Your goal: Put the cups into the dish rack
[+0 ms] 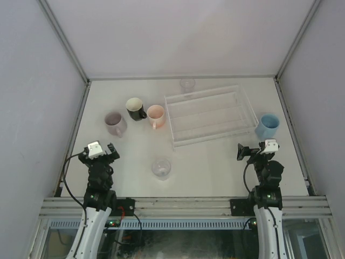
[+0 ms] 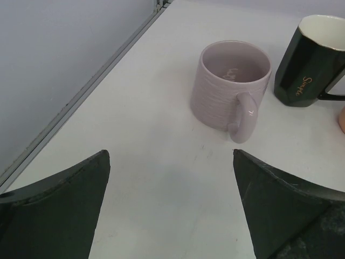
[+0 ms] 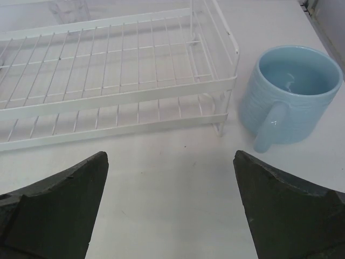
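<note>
The mauve mug, the black mug with a cream inside and the peach-pink mug stand in a group at the left. The light blue mug stands right of the dish rack, a white wire tray that holds nothing. One glass tumbler stands near the front middle, another behind the rack. My left gripper is open and empty, short of the mauve mug. My right gripper is open and empty, short of the blue mug.
Grey walls close in the table on the left, back and right. In the left wrist view the black mug stands right of the mauve one. In the right wrist view the rack's near rail lies ahead to the left.
</note>
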Available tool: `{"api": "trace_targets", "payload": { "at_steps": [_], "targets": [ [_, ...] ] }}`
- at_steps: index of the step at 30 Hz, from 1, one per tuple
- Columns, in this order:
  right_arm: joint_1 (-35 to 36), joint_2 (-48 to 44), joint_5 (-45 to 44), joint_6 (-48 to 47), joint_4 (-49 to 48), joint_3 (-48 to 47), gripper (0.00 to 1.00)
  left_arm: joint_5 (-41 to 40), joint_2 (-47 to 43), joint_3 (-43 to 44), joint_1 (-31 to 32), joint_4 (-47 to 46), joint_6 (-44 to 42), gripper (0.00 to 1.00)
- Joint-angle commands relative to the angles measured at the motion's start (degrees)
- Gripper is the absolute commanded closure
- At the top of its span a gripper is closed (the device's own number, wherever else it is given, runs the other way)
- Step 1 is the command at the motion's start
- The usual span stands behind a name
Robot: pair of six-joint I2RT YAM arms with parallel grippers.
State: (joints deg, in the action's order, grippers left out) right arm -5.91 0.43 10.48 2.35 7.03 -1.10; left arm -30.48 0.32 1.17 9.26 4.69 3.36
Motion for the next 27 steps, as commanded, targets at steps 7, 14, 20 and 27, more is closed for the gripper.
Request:
{"api": "trace_targets", "payload": {
  "at_steps": [7, 14, 20, 27],
  "targets": [
    [-0.4, -0.9, 0.8, -0.8, 0.9, 2.7, 0.00, -1.0, -9.7, -5.9, 0.4, -0.7, -1.2, 0.00],
    [-0.3, -0.9, 0.4, -0.7, 1.0, 2.6, 0.00, -1.1, -9.6, -5.9, 0.4, -0.7, -1.2, 0.00],
    [-0.2, 0.5, 2.7, -1.7, 6.1, -4.7, 0.00, -1.3, -9.9, -4.0, 0.3, 1.0, -1.1, 0.00],
    [4.1, 5.1, 1.6, 1.4, 2.3, -13.7, 0.00, 3.1, -1.6, 4.5, 0.3, 3.1, -2.7, 0.00]
  ]
}}
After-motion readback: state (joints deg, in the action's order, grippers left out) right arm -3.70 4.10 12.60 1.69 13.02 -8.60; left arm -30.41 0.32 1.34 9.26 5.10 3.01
